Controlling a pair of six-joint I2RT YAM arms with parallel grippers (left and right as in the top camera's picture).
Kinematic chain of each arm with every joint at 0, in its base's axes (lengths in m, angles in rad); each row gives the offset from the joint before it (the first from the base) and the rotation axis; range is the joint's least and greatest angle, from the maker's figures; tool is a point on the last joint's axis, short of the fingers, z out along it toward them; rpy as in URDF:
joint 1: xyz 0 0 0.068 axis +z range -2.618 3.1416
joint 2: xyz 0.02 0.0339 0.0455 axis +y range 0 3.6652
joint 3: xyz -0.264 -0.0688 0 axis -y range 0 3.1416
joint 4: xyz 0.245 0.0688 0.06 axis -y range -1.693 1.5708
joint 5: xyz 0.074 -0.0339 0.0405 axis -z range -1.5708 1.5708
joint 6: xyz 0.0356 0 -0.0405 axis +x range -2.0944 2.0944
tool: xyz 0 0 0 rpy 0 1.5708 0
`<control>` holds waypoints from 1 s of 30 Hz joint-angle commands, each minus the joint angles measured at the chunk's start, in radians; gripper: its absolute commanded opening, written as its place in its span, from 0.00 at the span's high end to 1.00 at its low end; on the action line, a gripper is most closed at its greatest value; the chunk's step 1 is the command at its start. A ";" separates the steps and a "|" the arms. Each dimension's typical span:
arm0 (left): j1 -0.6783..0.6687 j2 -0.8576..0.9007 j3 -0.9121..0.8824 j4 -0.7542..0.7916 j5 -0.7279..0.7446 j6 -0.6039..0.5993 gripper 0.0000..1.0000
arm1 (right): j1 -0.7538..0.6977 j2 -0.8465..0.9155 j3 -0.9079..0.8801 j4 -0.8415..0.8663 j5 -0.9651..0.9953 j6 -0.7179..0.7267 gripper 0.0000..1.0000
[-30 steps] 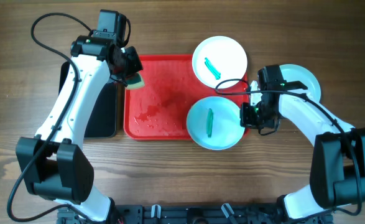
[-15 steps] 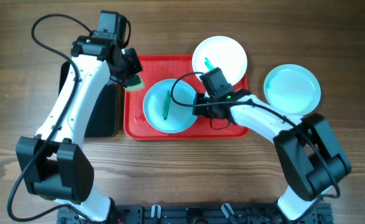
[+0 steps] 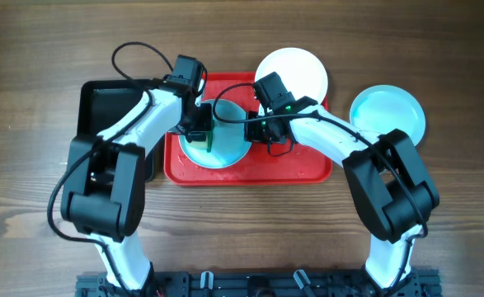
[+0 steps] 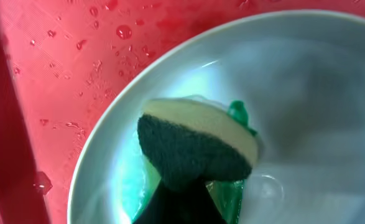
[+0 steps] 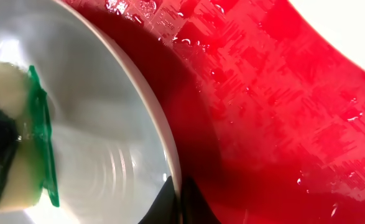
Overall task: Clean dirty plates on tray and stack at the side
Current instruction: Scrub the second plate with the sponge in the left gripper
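Note:
A pale mint-blue plate [image 3: 225, 144] lies on the wet red tray [image 3: 299, 165]. My left gripper [image 3: 199, 132] is shut on a sponge [image 4: 198, 146] with a dark scouring face and presses it on a green smear [image 4: 229, 193] inside that plate [image 4: 306, 112]. My right gripper [image 3: 256, 130] is shut on the plate's right rim [image 5: 170, 155]. The sponge also shows in the right wrist view [image 5: 5, 137]. A white plate [image 3: 295, 70] sits at the tray's far right corner. A second mint-blue plate [image 3: 387, 115] lies on the table to the right of the tray.
A black tray [image 3: 110, 103] lies left of the red tray, partly under my left arm. Water drops [image 4: 123, 31] dot the red tray around the plate. Cables loop above both arms.
My left arm swung right and set the sponge down in the plate. My right gripper shifted the plate left across the tray. One second ago that plate was at the tray's right edge.

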 commanded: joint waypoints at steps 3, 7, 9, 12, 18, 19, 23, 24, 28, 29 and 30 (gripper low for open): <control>-0.040 0.063 -0.008 0.084 -0.001 -0.003 0.96 | 0.009 0.041 0.003 -0.010 -0.022 -0.026 0.96; -0.122 0.063 -0.008 0.122 0.306 0.071 0.96 | 0.009 0.041 0.003 -0.009 -0.023 -0.026 0.96; -0.148 0.063 -0.008 0.103 0.317 0.113 0.96 | 0.009 0.041 0.003 -0.008 -0.025 -0.026 0.96; -0.118 0.063 -0.008 0.010 0.283 0.207 0.96 | 0.009 0.041 0.003 -0.009 -0.025 -0.031 0.96; 0.004 0.063 -0.008 -0.154 -0.343 -0.177 0.96 | 0.009 0.041 0.003 -0.008 -0.026 -0.029 0.96; 0.002 0.063 -0.008 -0.163 -0.403 -0.228 0.96 | 0.009 0.041 0.003 -0.008 -0.029 -0.029 0.96; -0.037 0.063 -0.008 -0.153 -0.449 -0.337 0.96 | 0.009 0.041 0.003 -0.008 -0.029 -0.029 0.96; -0.059 0.063 -0.008 -0.147 -0.349 -0.254 0.96 | 0.009 0.041 0.003 -0.006 -0.029 -0.029 0.96; -0.143 0.063 -0.008 -0.193 0.194 0.146 0.96 | 0.009 0.042 0.003 -0.008 -0.037 -0.033 0.96; -0.161 0.063 -0.008 -0.212 0.290 0.230 0.96 | 0.009 0.042 0.003 -0.008 -0.037 -0.033 0.96; -0.175 0.063 -0.008 -0.215 0.305 0.267 0.96 | 0.009 0.042 0.003 -0.007 -0.037 -0.033 0.96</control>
